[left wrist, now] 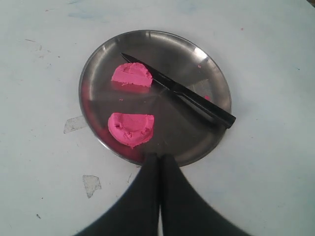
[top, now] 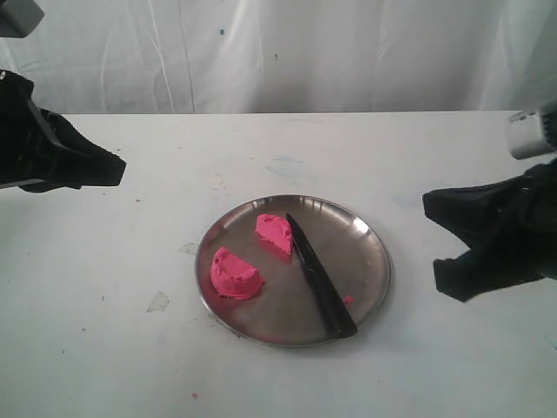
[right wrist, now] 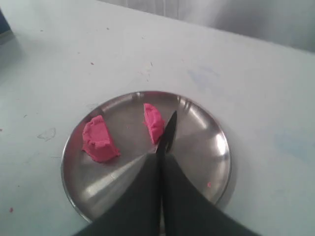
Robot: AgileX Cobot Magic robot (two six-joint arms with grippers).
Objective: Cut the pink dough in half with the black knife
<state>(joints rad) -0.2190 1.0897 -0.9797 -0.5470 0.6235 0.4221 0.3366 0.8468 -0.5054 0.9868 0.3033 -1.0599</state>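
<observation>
The pink dough lies in two halves on the steel plate (top: 376,261): one wedge (top: 275,232) toward the back, one rounder half (top: 235,274) at the front left. The black knife (top: 320,279) lies flat on the plate beside the back half, with its tip pointing to the back and its handle end over the front rim. My left gripper (left wrist: 160,156) is shut and empty, hanging off the plate's left side (top: 116,171). Right of the plate, my right gripper (right wrist: 160,150) is also shut on nothing, and in its wrist view the knife blade (right wrist: 170,130) shows beyond its fingertips.
A tiny pink crumb (top: 348,299) sits on the plate near the knife handle. Clear scraps (top: 158,301) lie on the white table left of the plate. A white curtain closes the back, and a white device (top: 531,135) is at the right edge.
</observation>
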